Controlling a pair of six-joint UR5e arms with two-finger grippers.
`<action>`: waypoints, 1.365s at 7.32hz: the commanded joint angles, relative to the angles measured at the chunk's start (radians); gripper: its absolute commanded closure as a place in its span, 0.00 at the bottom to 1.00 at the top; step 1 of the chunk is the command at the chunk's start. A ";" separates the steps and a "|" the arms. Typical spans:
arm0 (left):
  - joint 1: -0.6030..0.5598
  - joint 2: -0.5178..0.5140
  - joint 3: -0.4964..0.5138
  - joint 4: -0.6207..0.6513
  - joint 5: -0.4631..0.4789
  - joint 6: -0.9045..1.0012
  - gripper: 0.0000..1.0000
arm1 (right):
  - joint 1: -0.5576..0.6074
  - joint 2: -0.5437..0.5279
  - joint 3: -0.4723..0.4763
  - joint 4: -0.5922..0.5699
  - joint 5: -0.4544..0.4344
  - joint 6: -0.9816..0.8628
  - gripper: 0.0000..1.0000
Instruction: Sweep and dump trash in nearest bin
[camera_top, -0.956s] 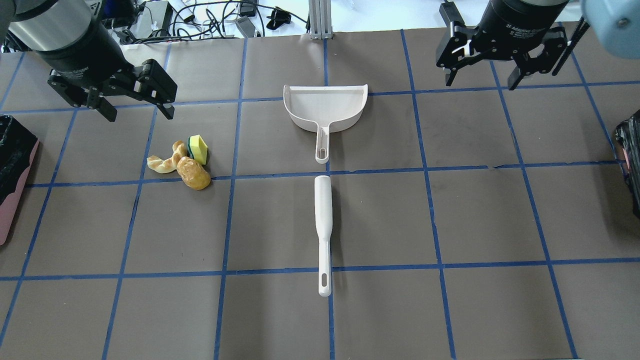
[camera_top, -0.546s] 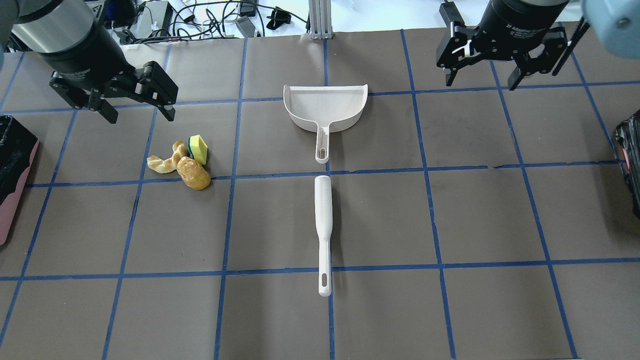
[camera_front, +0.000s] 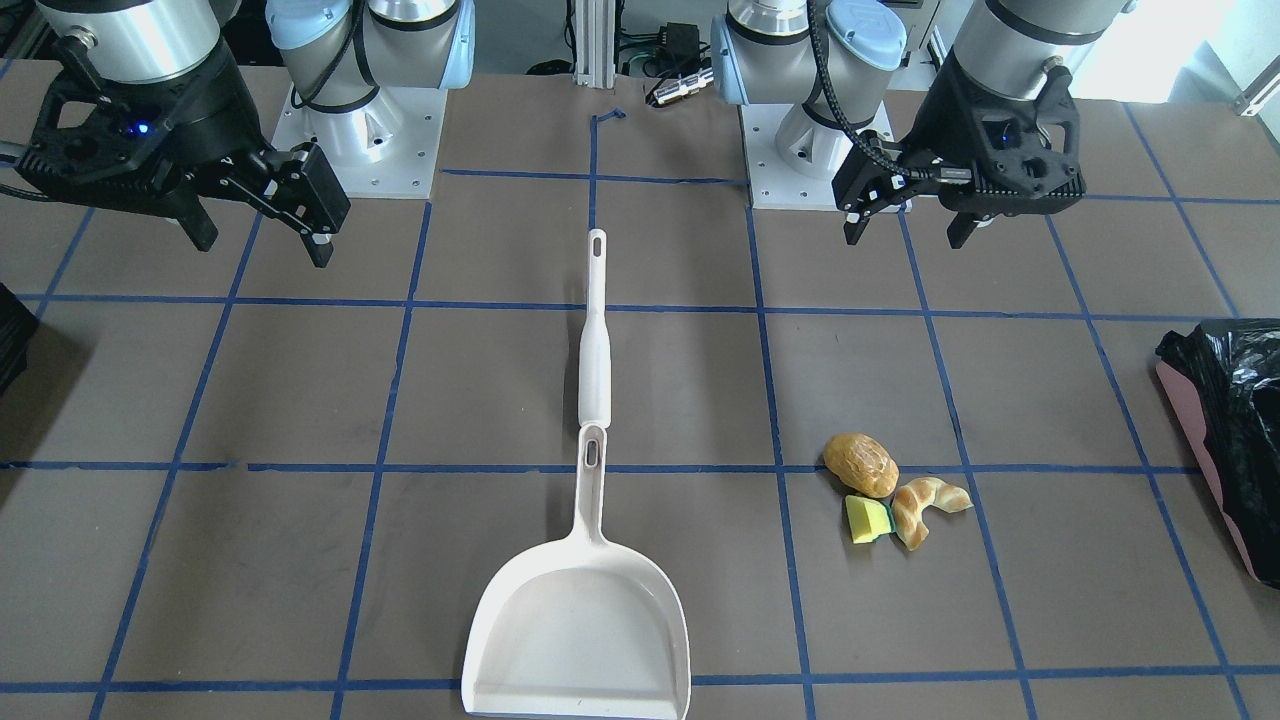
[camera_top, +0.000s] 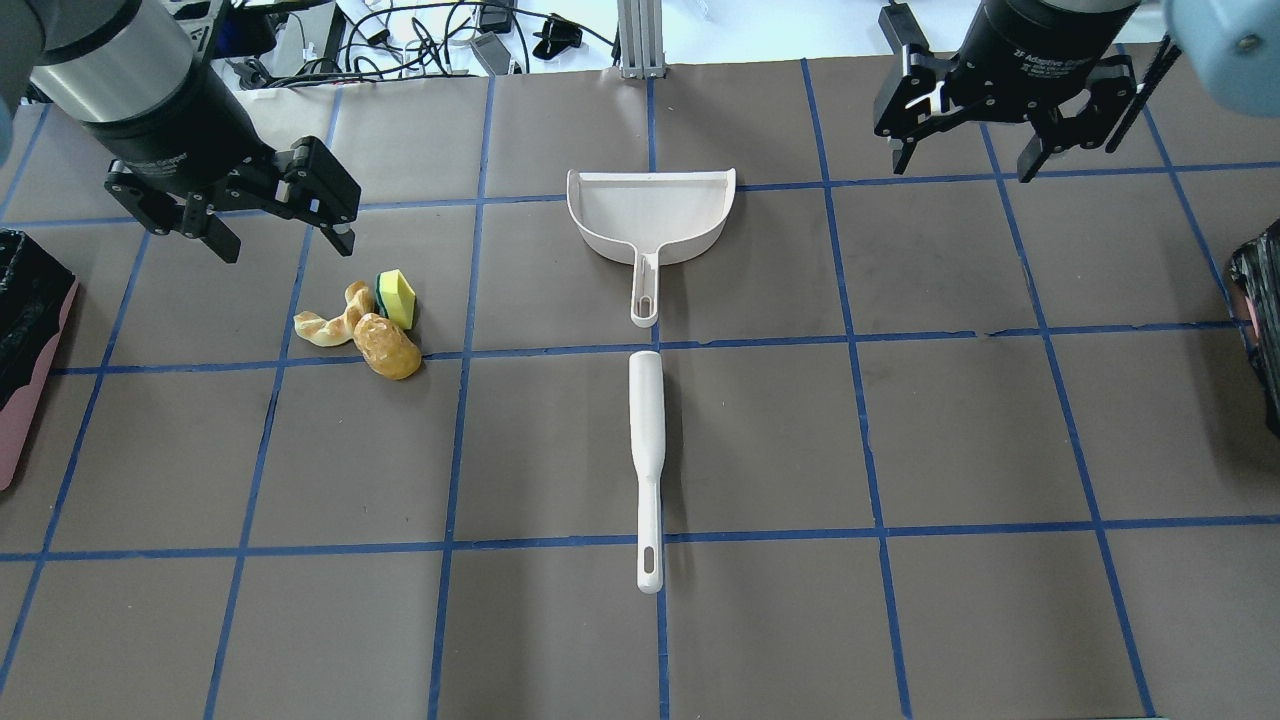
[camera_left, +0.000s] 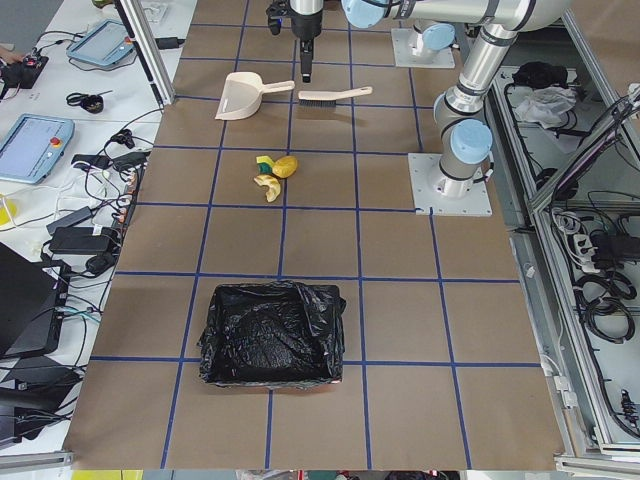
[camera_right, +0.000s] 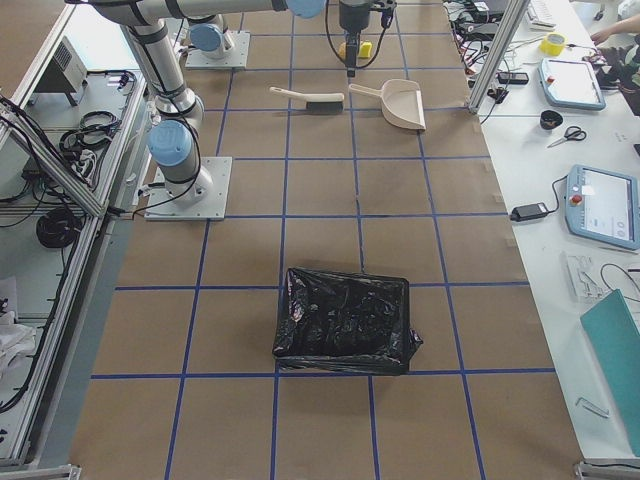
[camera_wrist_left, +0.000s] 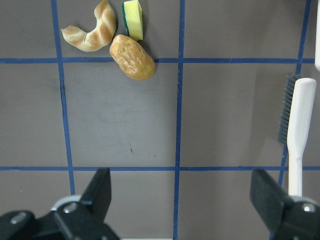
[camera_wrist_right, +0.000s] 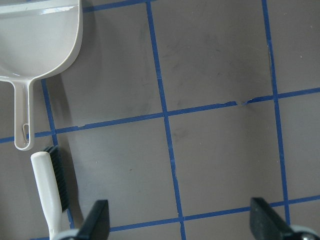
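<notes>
The trash lies in a cluster left of centre: a brown bread roll (camera_top: 387, 346), a yellow wedge with a green edge (camera_top: 397, 298) and a tan croissant piece (camera_top: 333, 320). It also shows in the left wrist view, with the roll (camera_wrist_left: 132, 56) nearest. The bin (camera_top: 25, 420), pink with a black bag, sits at the table's left edge and also shows in the front view (camera_front: 1230, 430). My left gripper (camera_top: 283, 243) is open and empty, hovering just behind the trash. My right gripper (camera_top: 962, 165) is open and empty at the back right.
A white dustpan (camera_top: 650, 215) lies at the middle back, its handle toward me. A white brush (camera_top: 647, 450) lies in line with it, nearer me. A dark black bagged object (camera_top: 1262, 320) sits at the right edge. Blue tape lines grid the brown table.
My left gripper has moved very slightly closer to the trash. The right gripper, trash, dustpan and brush have not visibly moved.
</notes>
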 joint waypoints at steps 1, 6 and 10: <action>0.003 -0.011 -0.006 -0.001 -0.009 -0.033 0.00 | 0.000 0.000 0.000 0.001 -0.002 0.000 0.00; 0.011 -0.011 -0.016 -0.020 0.000 -0.020 0.00 | 0.000 0.000 0.000 -0.002 0.000 0.000 0.00; 0.011 -0.006 -0.022 -0.018 0.007 -0.021 0.00 | 0.000 0.000 0.000 -0.004 0.000 -0.003 0.00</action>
